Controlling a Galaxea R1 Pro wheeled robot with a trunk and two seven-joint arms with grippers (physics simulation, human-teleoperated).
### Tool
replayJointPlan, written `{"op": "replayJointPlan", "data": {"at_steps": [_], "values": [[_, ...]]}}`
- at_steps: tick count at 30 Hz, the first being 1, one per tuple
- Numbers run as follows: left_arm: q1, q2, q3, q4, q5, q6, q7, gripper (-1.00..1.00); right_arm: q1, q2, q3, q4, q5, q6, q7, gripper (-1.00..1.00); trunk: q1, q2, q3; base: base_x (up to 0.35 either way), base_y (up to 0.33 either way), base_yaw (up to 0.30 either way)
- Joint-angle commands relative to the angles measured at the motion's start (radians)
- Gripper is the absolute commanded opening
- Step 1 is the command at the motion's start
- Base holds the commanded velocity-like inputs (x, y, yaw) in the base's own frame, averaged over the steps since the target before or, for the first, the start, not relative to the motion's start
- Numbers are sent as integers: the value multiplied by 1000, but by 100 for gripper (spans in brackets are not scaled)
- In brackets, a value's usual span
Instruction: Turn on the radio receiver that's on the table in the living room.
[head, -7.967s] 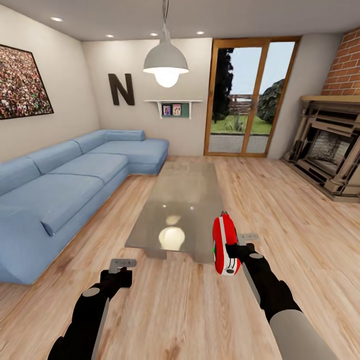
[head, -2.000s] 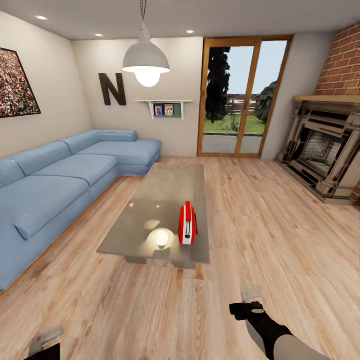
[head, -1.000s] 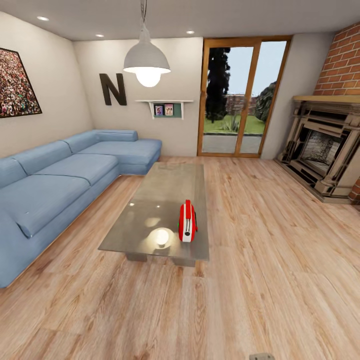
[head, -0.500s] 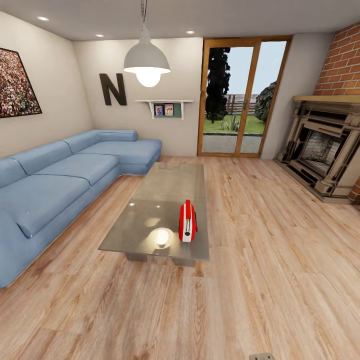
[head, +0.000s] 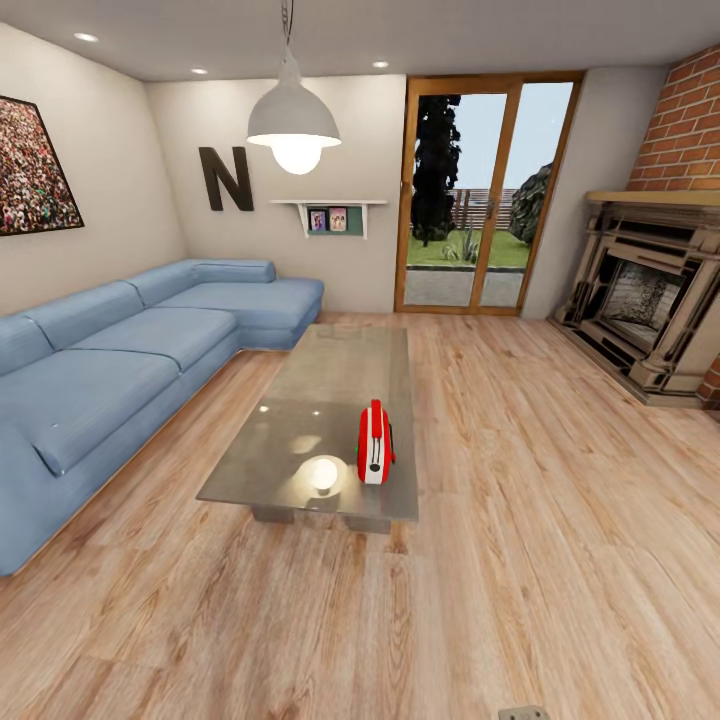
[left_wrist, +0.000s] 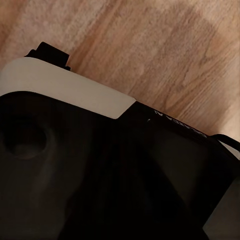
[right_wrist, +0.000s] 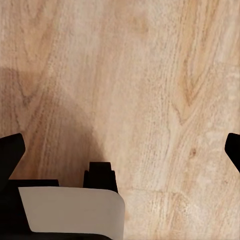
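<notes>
A: Head view, what are you noting?

B: The radio (head: 375, 457) is standing upright on the glass table (head: 340, 385), near the end closest to the robot, beside the lamp's reflection. No arm is reaching it. A bit of the right gripper (head: 523, 713) is peeking in at the lower edge. I cannot tell whether the radio is playing, so this fits either approaching the switch or backing off afterwards.

A: Left wrist view?

B: It is looking at dark robot casing (left_wrist: 100, 180) over wooden floor (left_wrist: 150, 45). I cannot tell how the left gripper's fingers are standing.

A: Right wrist view?

B: The fingers (right_wrist: 10, 150) are standing wide apart, holding nothing, with floor between.

A: Any advice?

B: If pressing is due, I'd be steadying the radio, since I judge it tips easily.

A: Holders?

B: The wall shelf (head: 328, 204) is carrying two small pictures (head: 327, 219).
</notes>
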Motion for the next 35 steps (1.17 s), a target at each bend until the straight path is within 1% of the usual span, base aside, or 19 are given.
{"op": "replayJointPlan", "data": {"at_steps": [1,35], "values": [[0,0,0,0,0,0,0,-100,0,0,0,0,0,0,0,100,0,0,0,0,0,0],[0,0,0,0,0,0,0,-100,0,0,0,0,0,0,0,100,0,0,0,0,0,0]]}}
